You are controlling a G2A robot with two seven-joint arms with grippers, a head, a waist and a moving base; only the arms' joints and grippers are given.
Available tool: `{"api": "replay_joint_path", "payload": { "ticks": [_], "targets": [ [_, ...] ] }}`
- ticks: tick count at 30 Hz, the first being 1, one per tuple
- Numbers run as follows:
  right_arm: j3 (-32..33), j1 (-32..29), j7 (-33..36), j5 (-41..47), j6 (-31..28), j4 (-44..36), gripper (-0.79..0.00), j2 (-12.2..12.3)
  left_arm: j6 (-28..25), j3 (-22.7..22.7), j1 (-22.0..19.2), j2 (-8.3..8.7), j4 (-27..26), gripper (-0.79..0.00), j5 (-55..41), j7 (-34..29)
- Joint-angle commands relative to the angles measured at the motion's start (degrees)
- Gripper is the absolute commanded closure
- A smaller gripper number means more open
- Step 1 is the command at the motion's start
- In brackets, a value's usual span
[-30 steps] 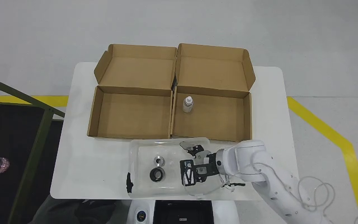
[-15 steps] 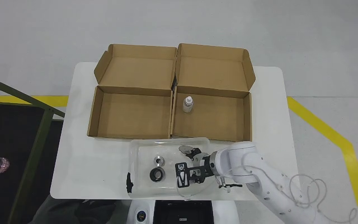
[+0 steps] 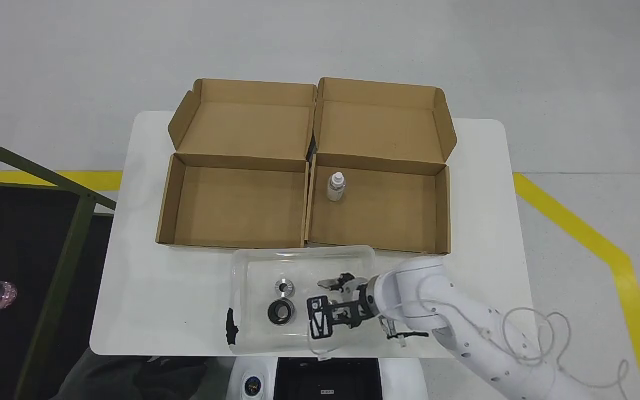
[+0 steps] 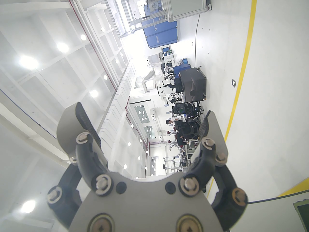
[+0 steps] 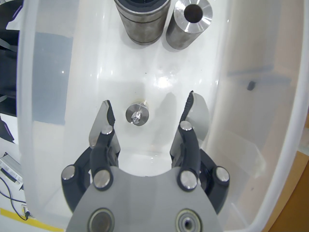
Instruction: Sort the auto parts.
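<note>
A clear plastic bin (image 3: 250, 262) stands at the table's front edge with metal parts in it. My right gripper (image 5: 148, 111) is inside the bin, open, and a small upright metal pin (image 5: 137, 116) stands between its fingers, untouched. Just beyond it stand a dark linear bearing (image 5: 142, 8) and a bright steel sleeve (image 5: 188, 22). From above, the right gripper (image 3: 322, 312) sits just right of the bearing (image 3: 280, 313) and the sleeve (image 3: 286, 288). My left gripper (image 4: 144, 121) is open and empty, facing the room.
Two open cardboard boxes lie behind the bin: the left box (image 3: 235, 207) and the right box (image 3: 400, 210), which holds a small white bottle (image 3: 337, 186). A small black piece (image 3: 229, 328) sits at the bin's left end. The bin wall (image 5: 241, 73) flanks the right gripper.
The right gripper has moved down inside the bin. Nothing else has moved.
</note>
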Motion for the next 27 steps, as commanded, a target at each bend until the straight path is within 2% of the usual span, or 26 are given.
{"api": "replay_joint_path", "payload": {
  "ticks": [1,7,9,13,14,19,27],
  "targets": [
    [-1.0,0.5,0.6,0.0,0.6,0.5,-0.449,0.1,0.0,0.0,0.0,0.00,0.0,-0.785,0.0,0.0],
    [-3.8,2.4,2.3,0.6,2.3,1.1,-0.339,0.3,0.0,0.0,0.0,0.00,0.0,-0.785,0.0,0.0],
    [-4.5,3.0,2.8,1.0,2.8,1.1,-0.259,0.5,0.0,0.0,0.0,0.00,0.0,-0.785,0.0,0.0],
    [-5.4,4.0,3.2,2.2,3.2,0.7,-0.018,0.8,0.0,0.0,0.0,0.00,0.0,-0.785,0.0,0.0],
    [-5.4,4.2,3.1,2.5,3.1,0.4,0.000,0.9,0.0,0.0,0.0,0.00,0.0,-0.785,0.0,0.0],
    [-4.6,4.6,1.5,3.4,2.6,-1.0,0.000,1.1,0.0,0.0,0.0,0.00,0.0,-0.785,0.0,0.0],
    [-2.2,4.0,-14.1,-3.3,3.6,-2.8,0.000,1.2,0.0,0.0,0.0,0.00,0.0,-0.785,0.0,0.0]
  ]
}}
